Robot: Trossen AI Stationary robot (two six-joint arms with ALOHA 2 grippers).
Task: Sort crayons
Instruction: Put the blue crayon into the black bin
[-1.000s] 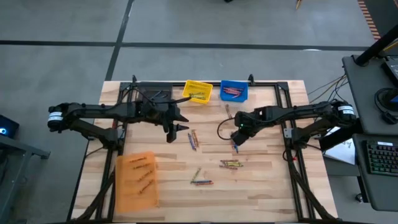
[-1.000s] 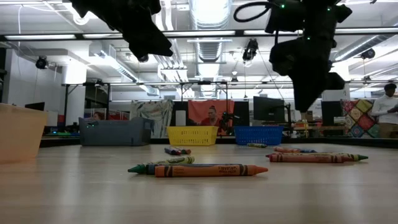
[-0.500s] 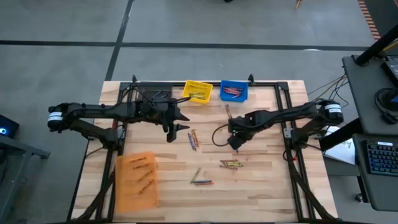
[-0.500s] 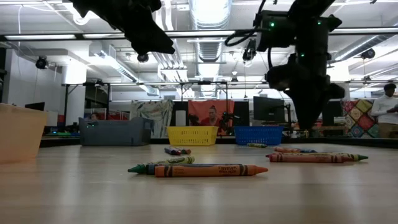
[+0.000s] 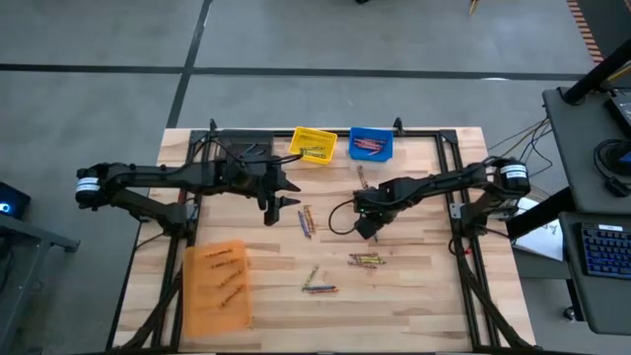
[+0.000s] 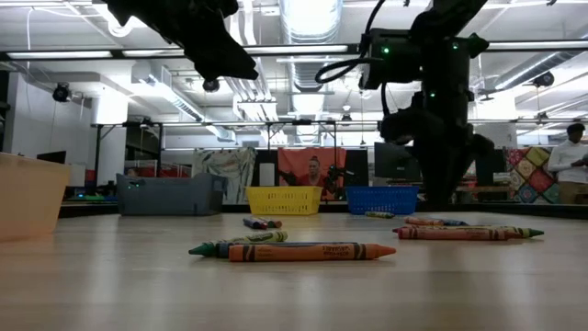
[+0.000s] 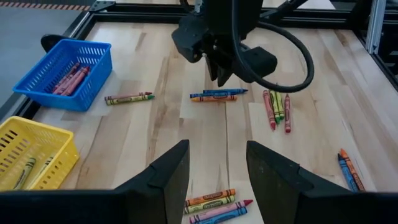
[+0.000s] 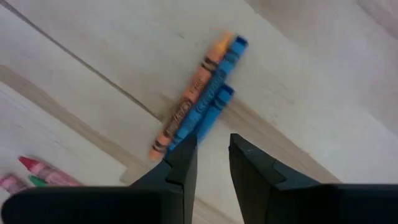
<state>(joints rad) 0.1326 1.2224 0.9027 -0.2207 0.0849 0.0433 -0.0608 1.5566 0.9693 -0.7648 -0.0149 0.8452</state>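
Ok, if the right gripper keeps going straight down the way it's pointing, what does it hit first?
Most likely the blue crayon lying beside an orange crayon on the table. The right gripper points down at that pair; depth is unclear.

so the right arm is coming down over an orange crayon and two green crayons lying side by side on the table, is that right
Not quite. The right gripper does hang over a small cluster, but the two crayons beside the orange crayon are blue crayons, not green. The right wrist view shows this plainly: the three lie side by side on the wooden table, just ahead of the jaws.
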